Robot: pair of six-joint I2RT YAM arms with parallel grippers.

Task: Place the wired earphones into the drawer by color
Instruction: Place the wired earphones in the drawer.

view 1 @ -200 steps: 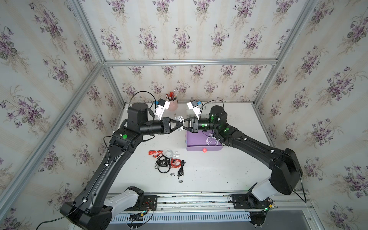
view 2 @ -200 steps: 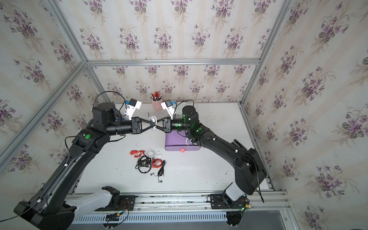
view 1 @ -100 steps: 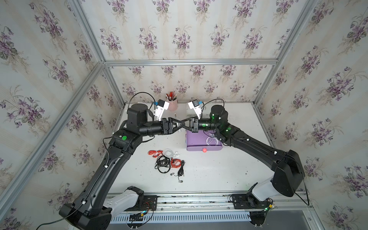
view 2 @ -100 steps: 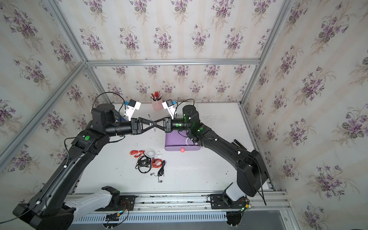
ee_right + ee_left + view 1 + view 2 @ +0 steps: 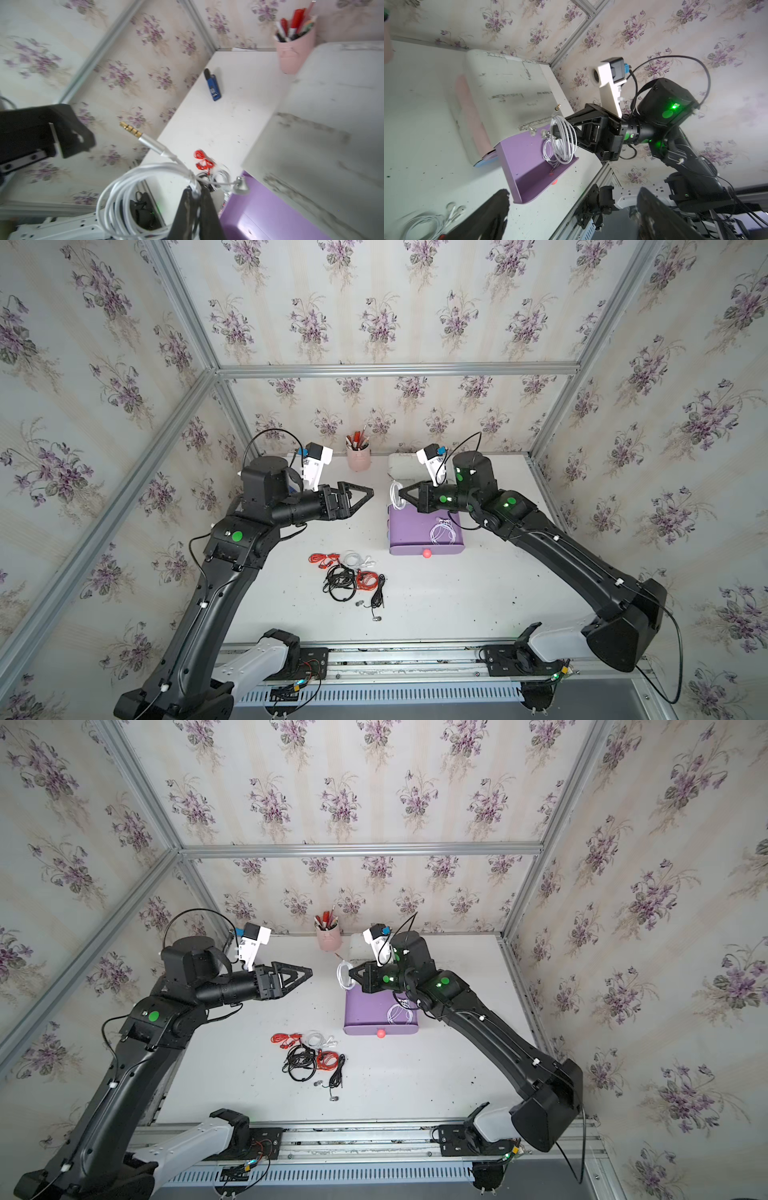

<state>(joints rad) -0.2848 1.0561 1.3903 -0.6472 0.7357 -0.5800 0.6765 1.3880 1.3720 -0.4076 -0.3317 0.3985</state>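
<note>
The white earphones (image 5: 394, 498), coiled, hang from the clenched jaws of the right gripper (image 5: 401, 494) just above the back of the open purple drawer (image 5: 409, 533), where a second white coil (image 5: 444, 531) lies. The left gripper (image 5: 370, 492) faces them, near but apart, jaws spread and empty. A tangle of red, black and white cords (image 5: 349, 577) lies on the white table (image 5: 457, 601), a pink pen cup (image 5: 358, 456) by the flowered wall (image 5: 374, 406).

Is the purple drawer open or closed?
Open. The purple drawer sticks out from the white unit, and a white earphone coil lies inside it.
</note>
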